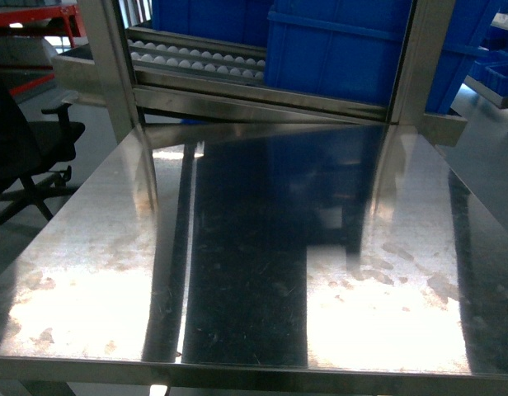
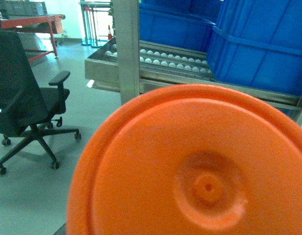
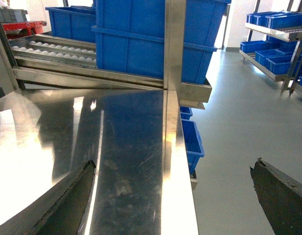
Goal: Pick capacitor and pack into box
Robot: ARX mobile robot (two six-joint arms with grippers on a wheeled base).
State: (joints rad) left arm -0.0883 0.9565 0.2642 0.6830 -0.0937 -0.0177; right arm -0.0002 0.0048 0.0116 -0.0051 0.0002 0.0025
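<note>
Box and capacitor: not seen in any view; position cannot be told.

Right pincer (image 3: 174, 163): opened wide, holding nothing. Two dark, rough-edged fingers (image 3: 67, 200) at the lower corners of the right wrist view, one above the surface (image 1: 254, 272), the other out past its right edge, above the floor (image 3: 229, 122).

Left pincer: not seen in any view; opening cannot be told; most likely holding something. Lower part of the left wrist view filled by an orange disc (image 2: 200, 166), round, with a raised rim ring and a small central nub, very close to the lens. Most likely gripped, not merely in front of the camera.

Surface: polished steel sheet, scuffed and stained, with bright glare patches toward its near edge and dark reflections down its middle.

At the far edge of the surface: two upright steel posts (image 1: 114, 58), one at each far corner. Behind the far edge: an inclined roller track (image 1: 196, 58) with rows of white rollers, carrying large blue bins (image 1: 345, 49) set close together.

Below the right edge of the surface: smaller blue bins (image 3: 192, 139), partly hidden under it.

Left of the surface: a black office chair (image 1: 31, 140) with armrests on a wheeled star base, standing apart from it on the grey floor. Farther behind the chair: a red frame (image 2: 38, 22).

Well to the right of the surface: a shelf rack (image 3: 273, 29) loaded with more small blue bins.
</note>
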